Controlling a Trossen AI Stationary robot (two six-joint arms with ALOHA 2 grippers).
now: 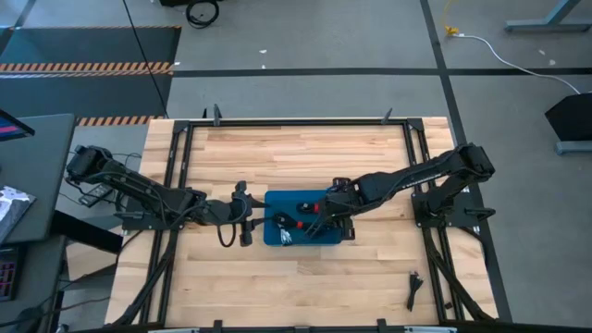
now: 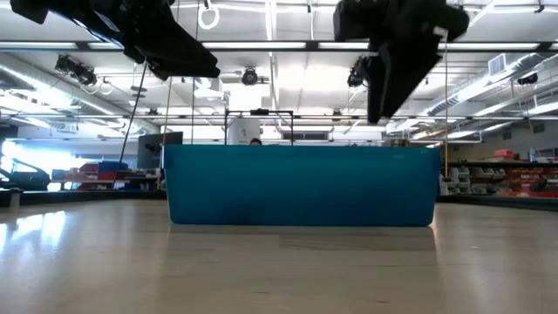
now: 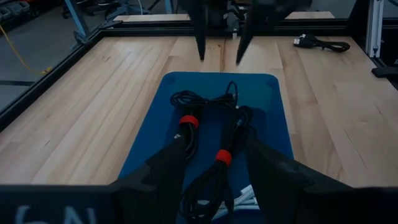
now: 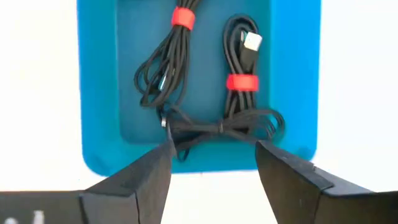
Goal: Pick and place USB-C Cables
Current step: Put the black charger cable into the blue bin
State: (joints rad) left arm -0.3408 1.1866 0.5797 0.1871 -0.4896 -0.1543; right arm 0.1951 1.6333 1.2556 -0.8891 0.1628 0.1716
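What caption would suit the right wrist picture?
Open right gripper hovering over three coiled black USB-C cables lying in a blue tray.

Pale planked wooden table [image 1: 296,287] with soft sheen — smooth blue plastic-looking tray [image 4: 298,93], matt black cables [image 4: 171,62].

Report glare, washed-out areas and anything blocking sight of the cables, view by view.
Right wrist view: table blown out white around the blue tray, USB-C cables clear. Low view: ceiling lights glare, tray wall hides the cables. Left wrist view: evenly lit.
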